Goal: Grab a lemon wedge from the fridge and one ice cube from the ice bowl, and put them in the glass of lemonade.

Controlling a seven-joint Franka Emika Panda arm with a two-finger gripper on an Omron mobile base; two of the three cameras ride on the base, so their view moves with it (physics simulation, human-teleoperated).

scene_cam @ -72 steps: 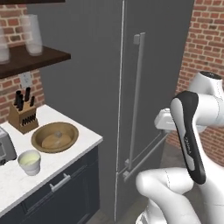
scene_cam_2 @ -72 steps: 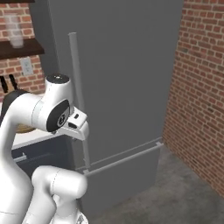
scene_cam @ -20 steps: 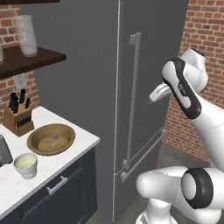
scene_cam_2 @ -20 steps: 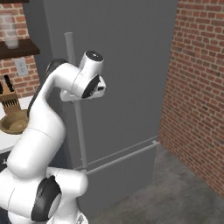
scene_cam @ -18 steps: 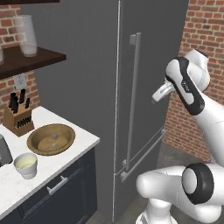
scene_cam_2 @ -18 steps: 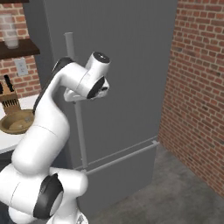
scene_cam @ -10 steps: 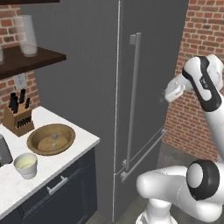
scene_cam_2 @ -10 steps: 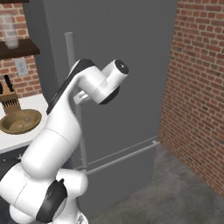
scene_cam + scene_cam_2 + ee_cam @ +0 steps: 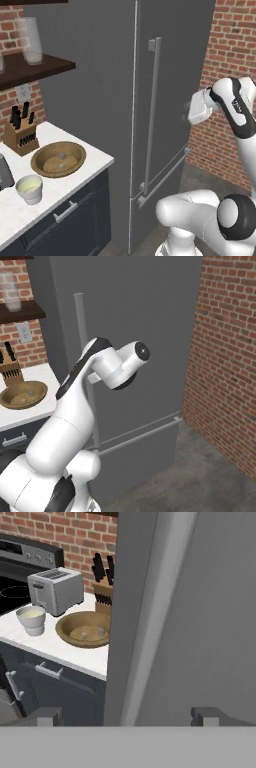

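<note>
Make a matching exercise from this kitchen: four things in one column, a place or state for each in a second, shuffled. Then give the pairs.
Things
1. fridge
2. ice bowl
3. lemonade cup
4. knife block

Places or states
A. against the brick wall, behind the bowl
B. door shut
C. on the counter between cup and fridge
D. near the counter's front edge, beside the toaster

Pairs: 1-B, 2-C, 3-D, 4-A

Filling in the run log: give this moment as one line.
phase: reaching for handle | tall dark grey fridge: shut | long grey bar handle: ahead of hand, untouched | hand: open, empty
</note>
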